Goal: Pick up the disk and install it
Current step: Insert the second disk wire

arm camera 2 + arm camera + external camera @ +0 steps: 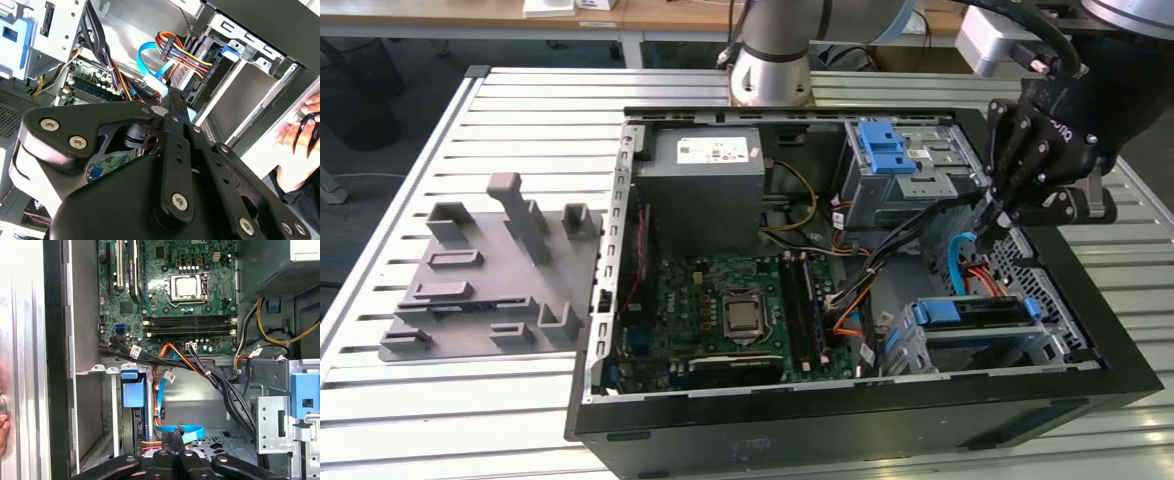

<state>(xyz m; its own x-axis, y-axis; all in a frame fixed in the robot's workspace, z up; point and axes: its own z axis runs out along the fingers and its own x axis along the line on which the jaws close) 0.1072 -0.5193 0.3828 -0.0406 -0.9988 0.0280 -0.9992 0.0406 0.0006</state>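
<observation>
The disk (977,313) sits in the metal drive cage at the front right corner of the open computer case, blue rails along its sides. In the first wrist view the disk (133,390) stands edge-on in that cage with a blue tab facing me. The second wrist view shows the disk's blue tab (231,50) past a bundle of coloured wires. My gripper (1002,216) hangs inside the case just behind the cage, beside a light blue flat cable (953,262). Its fingers are shut together with nothing seen between them, tips near the cable (192,434).
The case (854,420) lies open on a slatted metal table. Inside are the motherboard (734,310), a grey power supply (707,175) and an upper bay with a blue latch (887,150). A grey fixture (494,270) stands at the exterior view's left. A person's hand (300,145) rests beside the case.
</observation>
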